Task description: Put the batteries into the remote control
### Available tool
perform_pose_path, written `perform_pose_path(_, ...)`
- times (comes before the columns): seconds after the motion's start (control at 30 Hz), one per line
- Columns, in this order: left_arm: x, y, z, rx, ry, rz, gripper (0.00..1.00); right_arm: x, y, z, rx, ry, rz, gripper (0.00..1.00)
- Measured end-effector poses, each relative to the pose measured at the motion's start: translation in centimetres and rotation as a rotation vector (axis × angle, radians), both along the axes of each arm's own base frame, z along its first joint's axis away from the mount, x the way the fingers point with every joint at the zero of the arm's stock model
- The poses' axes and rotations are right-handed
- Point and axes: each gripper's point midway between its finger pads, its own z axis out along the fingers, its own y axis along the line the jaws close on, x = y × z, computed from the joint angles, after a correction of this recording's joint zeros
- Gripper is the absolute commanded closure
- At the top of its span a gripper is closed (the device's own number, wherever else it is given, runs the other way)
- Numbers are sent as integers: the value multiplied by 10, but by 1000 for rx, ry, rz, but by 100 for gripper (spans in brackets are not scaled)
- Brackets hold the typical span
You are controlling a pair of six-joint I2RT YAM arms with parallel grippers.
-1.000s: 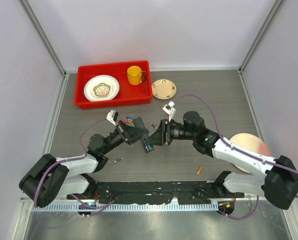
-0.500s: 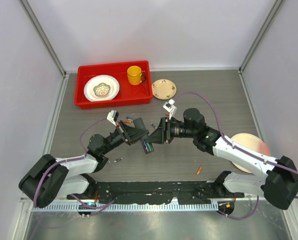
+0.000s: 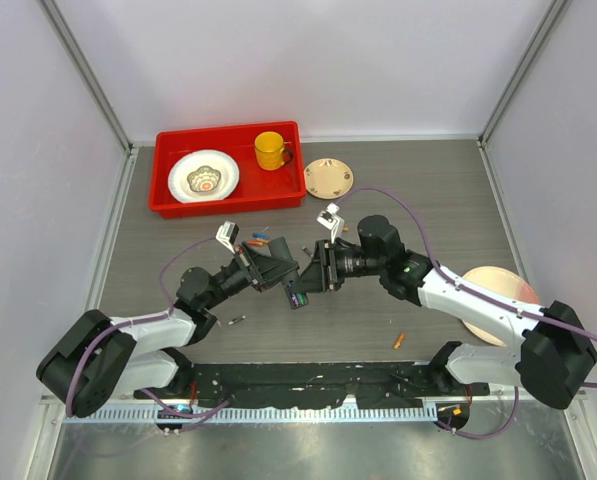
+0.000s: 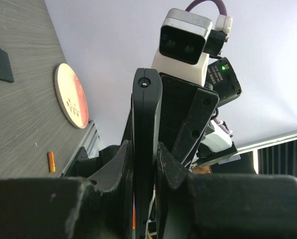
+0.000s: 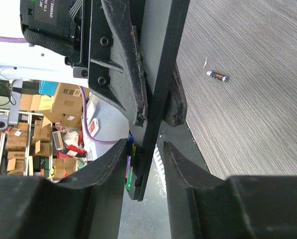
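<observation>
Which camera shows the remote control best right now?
Right wrist: the remote control runs edge-on down the frame, coloured cells showing at its lower end. Left wrist shows only its thin edge, clamped by the left gripper. Top view shows it small.

The remote control (image 3: pixel 296 294) is hanging mid-table between the left gripper (image 3: pixel 279 272) and right gripper (image 3: pixel 317 278); a tray (image 3: pixel 228 204) is sitting far left.

Remote control (image 4: pixel 147 124): one. Back cover (image 4: pixel 1 63): one. Loose batteries: orange battery (image 3: pixel 399 341), dark battery (image 3: pixel 236 320), plus an uncountable cluster (image 3: pixel 259 238) beyond the left pincer (image 3: pixel 281 272). Plates, three: patterned plate (image 3: pixel 204 177), beige saucer (image 3: pixel 329 178), pink plate (image 3: pixel 503 283). Red tray (image 3: pixel 263 187): one. Yellow mug (image 3: pixel 271 150): one.
</observation>
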Motion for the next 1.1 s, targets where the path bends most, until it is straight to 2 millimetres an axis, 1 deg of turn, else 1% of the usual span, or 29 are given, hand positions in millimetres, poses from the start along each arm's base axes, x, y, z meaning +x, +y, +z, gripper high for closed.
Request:
perform_pose_path(0.1, 1, 0, -4, 14, 5, 2, 100, -1, 2, 1, 0, 1, 8, 80)
perform_pose_path(0.13, 0, 0, -3, 15, 0, 0, 100, -1, 2, 1, -5, 5, 8, 82)
perform_pose_path(0.2, -1, 0, -2, 18, -17, 2, 100, -2, 2, 0, -8, 19, 10, 81)
perform_pose_path(0.23, -1, 0, -2, 19, -19, 1, 100, -2, 2, 0, -8, 19, 11, 78)
perform_pose_path(0.27, -1, 0, -2, 20, -21, 0, 100, -2, 2, 0, -7, 19, 11, 72)
perform_pose_path(0.3, -1, 0, -1, 20, -23, 1, 100, -2, 2, 1, -7, 20, 11, 56)
perform_pose_path(0.33, -1, 0, -1, 21, -26, 1, 100, -2, 2, 1, -6, 20, 11, 51)
perform_pose_path(0.4, -2, 0, -1, 21, -20, 1, 100, 0, 2, 0, -11, 11, 5, 36)
perform_pose_path(0.47, -2, 1, 1, 17, -22, 1, 100, 1, 0, -3, -29, 12, -6, 28)
perform_pose_path(0.57, -4, 2, 6, 8, -35, 5, 100, 7, -6, 0, -54, 1, -31, 25)
perform_pose_path(0.63, -4, 3, 8, 5, -42, 9, 100, 16, -15, 10, -62, -27, -64, 24)
perform_pose_path(0.77, -4, 4, 8, 11, -51, 13, 100, 44, -44, 36, -71, -126, -188, 25)
perform_pose_path(0.83, -3, 3, 6, 16, -49, 15, 100, 63, -62, 38, -119, -171, -303, 26)
perform_pose_path(0.9, -3, 3, 5, 20, -47, 15, 100, 85, -80, 27, -217, -190, -438, 26)
perform_pose_path(0.93, -3, 3, 4, 23, -45, 15, 100, 97, -91, 11, -300, -183, -508, 26)
perform_pose_path(1.0, -4, 4, 1, 31, -42, 16, 100, 114, -111, -23, -456, -156, -609, 24)
perform_pose_path(1.07, -5, 5, -4, 44, -38, 16, 100, 124, -132, -69, -635, -104, -672, 22)
perform_pose_path(1.1, -6, 5, -6, 51, -38, 17, 100, 126, -141, -87, -704, -82, -689, 22)
